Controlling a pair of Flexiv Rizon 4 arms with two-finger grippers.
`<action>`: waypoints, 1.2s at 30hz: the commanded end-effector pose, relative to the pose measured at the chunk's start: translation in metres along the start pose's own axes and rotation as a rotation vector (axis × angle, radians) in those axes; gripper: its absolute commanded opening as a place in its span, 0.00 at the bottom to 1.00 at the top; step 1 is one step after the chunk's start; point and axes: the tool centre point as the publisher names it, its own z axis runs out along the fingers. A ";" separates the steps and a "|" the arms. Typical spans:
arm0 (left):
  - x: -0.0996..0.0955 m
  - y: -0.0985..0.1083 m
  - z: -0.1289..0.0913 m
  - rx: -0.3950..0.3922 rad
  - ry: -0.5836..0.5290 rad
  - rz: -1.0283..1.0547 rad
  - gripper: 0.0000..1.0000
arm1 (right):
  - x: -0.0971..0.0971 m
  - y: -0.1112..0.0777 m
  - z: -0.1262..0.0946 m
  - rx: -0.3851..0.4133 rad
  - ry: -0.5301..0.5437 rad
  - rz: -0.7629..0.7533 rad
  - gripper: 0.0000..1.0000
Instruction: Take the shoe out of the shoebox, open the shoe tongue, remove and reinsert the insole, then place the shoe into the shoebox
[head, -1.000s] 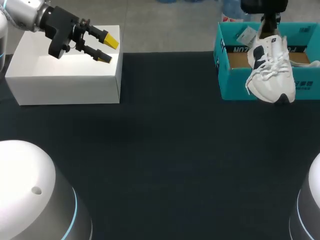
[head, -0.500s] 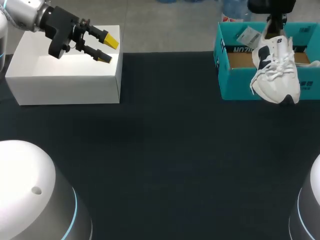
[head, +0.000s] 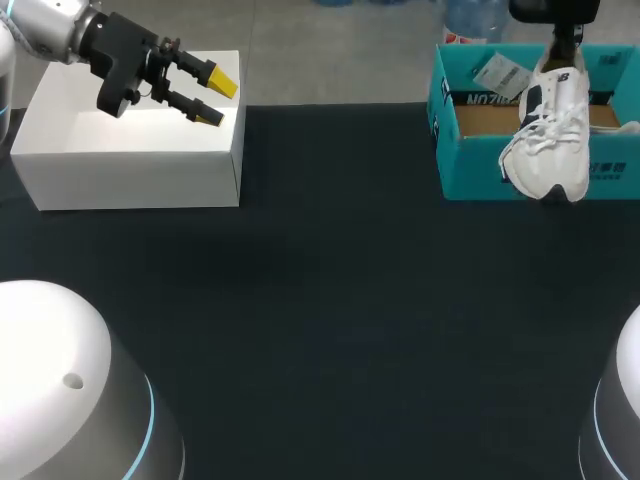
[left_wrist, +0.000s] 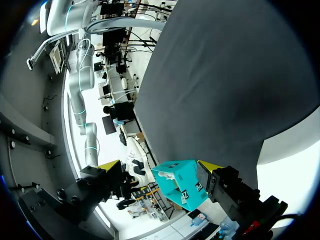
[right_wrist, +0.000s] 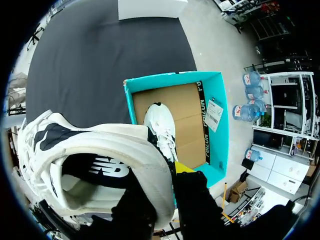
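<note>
Over the rigid teal cardboard shoebox (head: 470, 160) at far right, right hand (right_wrist: 167, 175) pinches the padded heel collar of 1 white laced shoe (head: 548, 140) hanging toe-down, so return looks under way; left hand (head: 215, 98) spread, empty, above a smooth white box (head: 120, 160).

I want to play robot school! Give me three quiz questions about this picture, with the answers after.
1. True or false: the left tool holds the white shoe.
2. What lies inside the teal shoebox? A) a second shoe B) a ball C) a sock
3. Fill in: the left tool hovers over a white ____.
Key: 1 false, the right tool grips the white shoe by its heel. 2 A. 3 box.
</note>
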 end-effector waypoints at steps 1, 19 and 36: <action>0.000 0.000 0.000 0.003 0.004 0.000 1.00 | -0.023 -0.006 0.011 0.006 -0.005 0.001 0.00; 0.000 0.000 0.000 0.003 0.004 0.000 1.00 | -0.116 -0.076 0.050 0.005 -0.006 -0.039 0.00; 0.000 0.000 0.000 0.003 0.004 0.000 1.00 | -0.156 -0.097 0.081 0.037 0.009 0.061 0.00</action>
